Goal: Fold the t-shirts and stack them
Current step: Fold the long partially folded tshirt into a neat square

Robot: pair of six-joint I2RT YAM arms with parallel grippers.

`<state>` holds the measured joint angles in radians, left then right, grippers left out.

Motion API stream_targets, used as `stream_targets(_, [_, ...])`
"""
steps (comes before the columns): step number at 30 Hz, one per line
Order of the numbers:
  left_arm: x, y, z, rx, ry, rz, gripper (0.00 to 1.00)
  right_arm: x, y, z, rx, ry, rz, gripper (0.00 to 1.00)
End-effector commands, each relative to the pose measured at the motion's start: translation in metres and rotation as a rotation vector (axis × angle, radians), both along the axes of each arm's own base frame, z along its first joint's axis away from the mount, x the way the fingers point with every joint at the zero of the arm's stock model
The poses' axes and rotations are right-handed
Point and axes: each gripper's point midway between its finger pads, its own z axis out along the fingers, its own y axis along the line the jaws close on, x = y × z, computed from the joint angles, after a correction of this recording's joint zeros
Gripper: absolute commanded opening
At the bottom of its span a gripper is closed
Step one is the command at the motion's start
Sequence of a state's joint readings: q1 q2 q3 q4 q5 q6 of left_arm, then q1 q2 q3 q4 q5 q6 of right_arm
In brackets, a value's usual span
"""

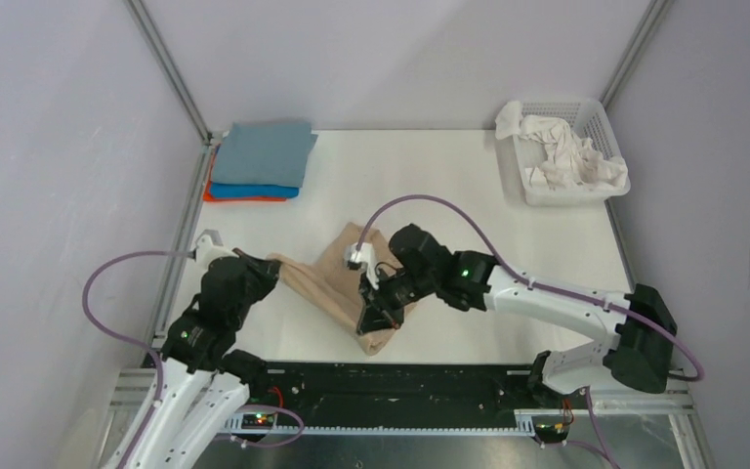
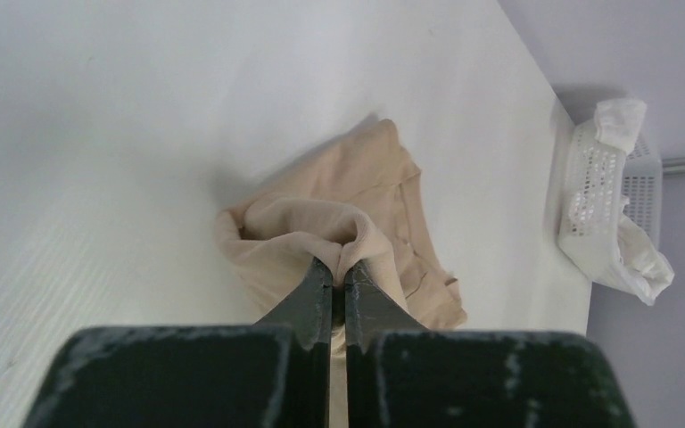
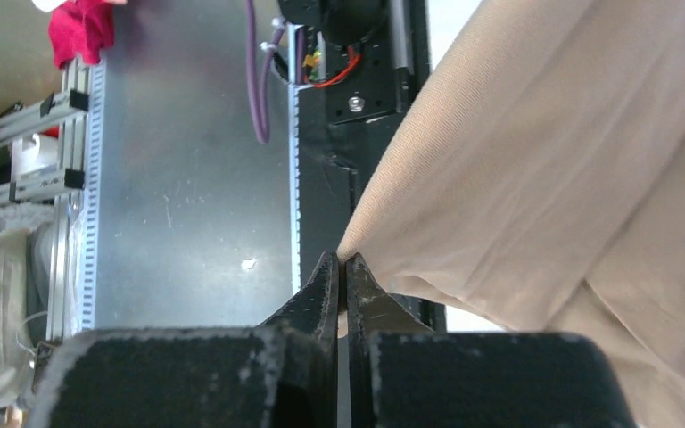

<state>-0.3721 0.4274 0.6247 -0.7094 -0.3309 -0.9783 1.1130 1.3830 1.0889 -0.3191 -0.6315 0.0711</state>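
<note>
A tan t-shirt (image 1: 337,283) lies crumpled on the white table near the front middle. My left gripper (image 1: 271,266) is shut on its left edge; in the left wrist view the cloth (image 2: 321,232) bunches between the closed fingertips (image 2: 340,275). My right gripper (image 1: 369,318) is shut on the shirt's near corner; in the right wrist view the tan cloth (image 3: 544,169) hangs from the closed tips (image 3: 342,263). A folded stack sits at the back left: a grey-blue shirt (image 1: 266,153) on a bright blue one (image 1: 254,190) and an orange one (image 1: 244,198).
A white mesh basket (image 1: 601,132) at the back right holds crumpled white cloth (image 1: 566,156); it also shows in the left wrist view (image 2: 602,205). The black rail (image 1: 391,386) runs along the near edge. Metal frame posts stand at the back corners.
</note>
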Motion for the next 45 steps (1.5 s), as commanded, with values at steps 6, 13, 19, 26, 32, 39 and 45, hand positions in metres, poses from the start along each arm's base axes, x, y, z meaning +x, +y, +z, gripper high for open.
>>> stream_targets(6, [0.073,-0.024,0.055,0.012,-0.159,-0.018,0.00,0.042,-0.054,0.008,-0.042,0.090,-0.204,0.00])
stream_targets(13, [0.137,-0.067,0.056,0.001,-0.150,-0.109,0.00,0.096,-0.083,-0.014,-0.090,0.131,-0.397,0.00])
stream_targets(19, [0.186,-0.101,0.038,0.002,-0.111,-0.179,0.00,0.142,-0.107,-0.044,-0.151,0.160,-0.564,0.00])
stream_targets(26, [0.236,-0.135,0.014,0.011,-0.055,-0.256,0.00,0.184,-0.129,-0.067,-0.185,0.177,-0.711,0.00])
stream_targets(32, [0.267,-0.156,-0.017,0.034,-0.001,-0.301,0.00,0.209,-0.143,-0.096,-0.237,0.187,-0.791,0.00])
stream_targets(39, [0.298,-0.190,-0.056,0.025,0.054,-0.390,0.00,0.235,-0.157,-0.129,-0.281,0.218,-0.885,0.00])
stream_targets(45, [0.312,-0.195,-0.074,0.056,0.068,-0.387,0.23,0.266,-0.171,-0.140,-0.270,0.144,-0.948,0.55])
